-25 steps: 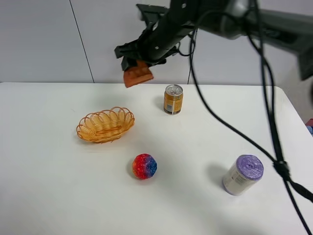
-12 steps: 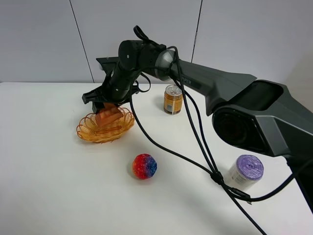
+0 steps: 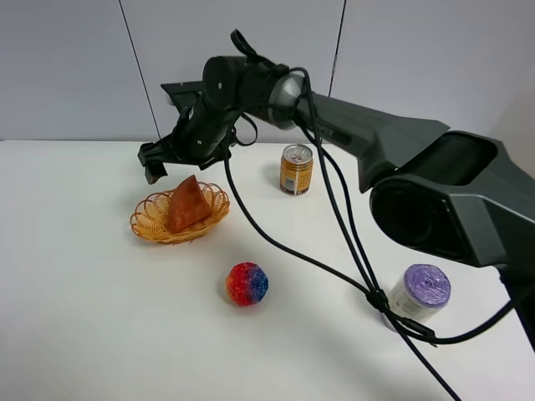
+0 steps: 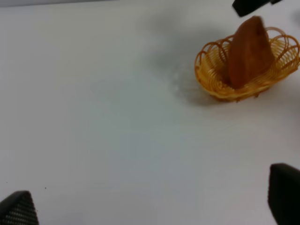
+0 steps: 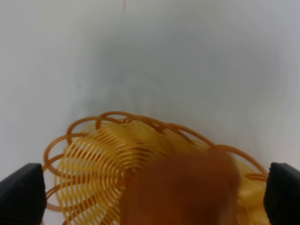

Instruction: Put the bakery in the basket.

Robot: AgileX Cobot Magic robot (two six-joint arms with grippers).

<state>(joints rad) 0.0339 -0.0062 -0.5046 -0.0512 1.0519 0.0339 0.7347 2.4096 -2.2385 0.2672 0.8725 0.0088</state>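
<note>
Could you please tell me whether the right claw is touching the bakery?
Apart. In the right wrist view, both fingers of the right claw stand clear of the bakery.

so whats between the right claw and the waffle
Nothing: the high view shows the open right claw just above the waffle in the basket, only air between them.
</note>
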